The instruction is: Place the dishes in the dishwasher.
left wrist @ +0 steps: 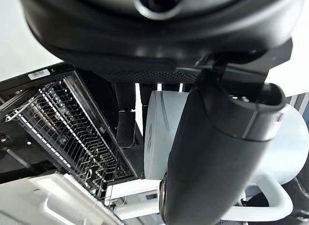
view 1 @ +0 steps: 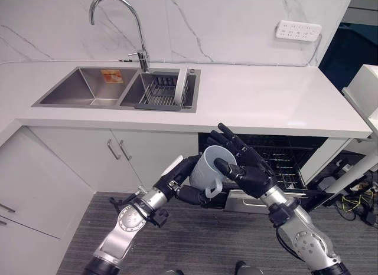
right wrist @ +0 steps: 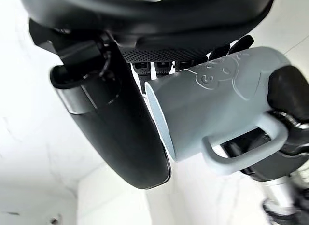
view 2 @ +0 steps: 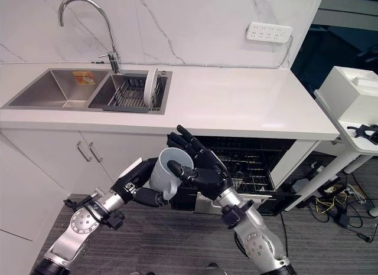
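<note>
- The left hand [view 1: 180, 183] is gripping the mug [view 1: 208, 169] from its 8 o'clock side, fingers curled round the body near the handle.
- The right hand [view 1: 245, 166] is meeting the mug at 3 o'clock, thumb pressed on the wall by the rim and fingers spread behind it, but only the left hand is clasping it.
- The mug is hanging tilted in mid-air, in front of the open dishwasher [view 1: 277, 160].
- A plate [view 1: 180, 86] is standing upright in the sink rack [view 1: 156, 92], at 12 o'clock.
</note>
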{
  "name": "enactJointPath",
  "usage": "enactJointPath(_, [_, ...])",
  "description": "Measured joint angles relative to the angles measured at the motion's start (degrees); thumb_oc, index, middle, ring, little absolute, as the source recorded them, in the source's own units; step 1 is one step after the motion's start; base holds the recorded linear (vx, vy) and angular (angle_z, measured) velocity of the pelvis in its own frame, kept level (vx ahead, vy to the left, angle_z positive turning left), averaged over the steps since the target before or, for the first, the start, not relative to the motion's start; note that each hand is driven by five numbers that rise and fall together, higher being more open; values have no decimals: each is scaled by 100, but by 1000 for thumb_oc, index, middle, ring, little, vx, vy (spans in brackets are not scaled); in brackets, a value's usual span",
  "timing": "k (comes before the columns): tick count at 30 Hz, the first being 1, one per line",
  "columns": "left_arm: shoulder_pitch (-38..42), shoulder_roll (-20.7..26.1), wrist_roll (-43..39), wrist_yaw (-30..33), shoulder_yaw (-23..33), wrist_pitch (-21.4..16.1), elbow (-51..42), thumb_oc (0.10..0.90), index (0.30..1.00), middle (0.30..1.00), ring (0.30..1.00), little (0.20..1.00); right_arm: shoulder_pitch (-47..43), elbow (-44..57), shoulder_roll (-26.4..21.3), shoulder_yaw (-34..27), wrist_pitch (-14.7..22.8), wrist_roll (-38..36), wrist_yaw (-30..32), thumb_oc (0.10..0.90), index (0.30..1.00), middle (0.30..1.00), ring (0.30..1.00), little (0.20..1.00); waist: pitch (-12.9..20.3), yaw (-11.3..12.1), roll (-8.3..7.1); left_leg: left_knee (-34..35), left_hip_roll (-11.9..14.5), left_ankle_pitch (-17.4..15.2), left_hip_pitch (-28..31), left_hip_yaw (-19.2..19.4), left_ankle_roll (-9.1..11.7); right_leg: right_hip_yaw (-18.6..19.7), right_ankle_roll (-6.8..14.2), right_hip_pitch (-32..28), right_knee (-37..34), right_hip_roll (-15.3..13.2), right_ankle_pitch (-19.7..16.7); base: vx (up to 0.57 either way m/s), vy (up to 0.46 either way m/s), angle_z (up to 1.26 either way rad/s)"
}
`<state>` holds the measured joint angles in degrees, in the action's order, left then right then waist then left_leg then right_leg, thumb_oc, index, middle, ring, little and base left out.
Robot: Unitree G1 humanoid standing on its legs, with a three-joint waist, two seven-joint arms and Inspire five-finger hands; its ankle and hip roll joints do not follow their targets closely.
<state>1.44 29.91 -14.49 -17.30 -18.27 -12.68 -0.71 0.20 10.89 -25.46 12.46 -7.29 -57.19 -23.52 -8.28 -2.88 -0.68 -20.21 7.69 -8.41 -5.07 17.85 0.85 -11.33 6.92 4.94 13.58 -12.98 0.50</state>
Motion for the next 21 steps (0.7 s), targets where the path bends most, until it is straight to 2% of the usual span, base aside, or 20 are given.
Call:
enactJointPath(7, [-70, 75, -179, -224, 3, 2, 3, 400, 300, 300, 300, 300, 0, -22, -191, -47, -45, 89, -327, 800, 900, 900, 900, 900, 23, 13, -36, -6, -5, -7, -21, -48, 37, -22, 1, -3, 16, -1, 0, 8, -6, 3])
enactJointPath(12, [-68, 56, -333, -273, 7, 4, -10, 400, 300, 300, 300, 300, 5, -72, -138, -181, 35, 89, -513, 800, 900, 900, 900, 900, 129, -10, -131, -1, -5, -3, -36, -67, 47, -23, -24, 3, 17, 1, 17, 2, 0, 1])
enactJointPath(21, [-68, 22, -561, -423, 35, 13, -43, 400, 300, 300, 300, 300, -18, -266, 30, -374, -24, 80, -1075, 800, 900, 900, 900, 900, 196, 6, -146, 35, -10, 42, -82, -93, 40, -28, -26, 44, 17, 2, 13, 0, 0, 0])
